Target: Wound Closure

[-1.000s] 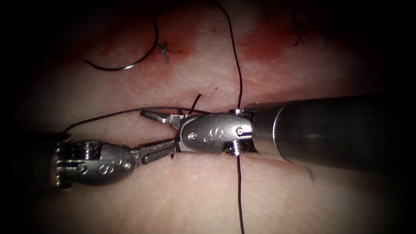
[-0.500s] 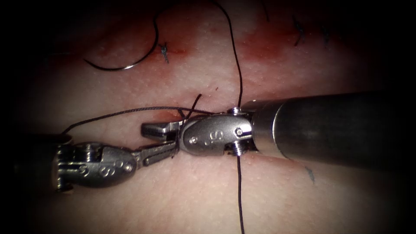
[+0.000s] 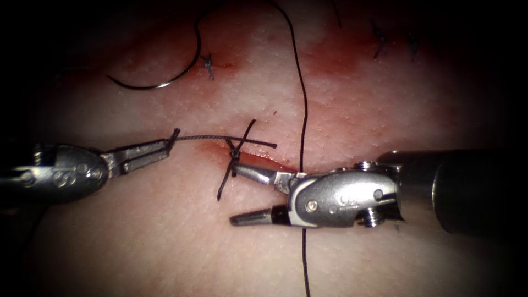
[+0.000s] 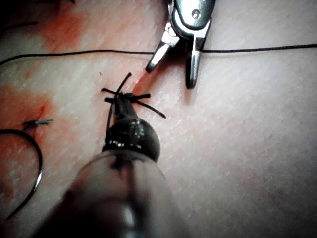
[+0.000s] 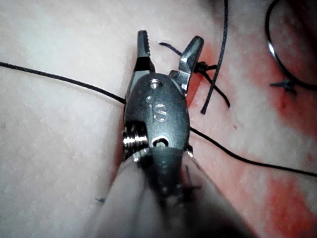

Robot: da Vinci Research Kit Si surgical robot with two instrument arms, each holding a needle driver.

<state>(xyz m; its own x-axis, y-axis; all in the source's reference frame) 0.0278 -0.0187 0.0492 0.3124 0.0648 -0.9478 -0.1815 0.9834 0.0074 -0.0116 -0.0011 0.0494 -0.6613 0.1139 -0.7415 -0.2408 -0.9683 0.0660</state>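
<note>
The curved needle (image 3: 159, 82) lies loose on the tissue (image 3: 165, 242) well above the left tool and up and to the left of the right one, resting flat on the surface and not driven in, with thread running off its far end past a small finished stitch (image 3: 209, 66). Neither tool holds it. Near the left end of the cut (image 3: 264, 160) sits a knot (image 3: 234, 154), with short thread tails (image 3: 247, 132) sticking up and down from it. The left arm's tool (image 3: 165, 147) sits to the left of the knot, its jaws clamped narrow on a short loose scrap of thread (image 3: 203, 137); in the left wrist view that tool (image 4: 119, 105) points straight at the knot (image 4: 130, 95) with the scrap gripped at its tip. The right arm's tool (image 3: 245, 195) comes in from the right with its 2 jaws spread wide and empty; the upper jaw tip lies just beside the knot, the lower jaw well below it over bare tissue. The right wrist view shows the same open tool (image 5: 168, 49), 1 jaw tip close against the knot (image 5: 202, 67) and nothing between the jaws. A long strand (image 3: 302, 110) crosses the cut top to bottom and passes under the right tool's wrist. Red fluid (image 3: 341, 60) stains the tissue along the cut and higher up around the older stitches.
</note>
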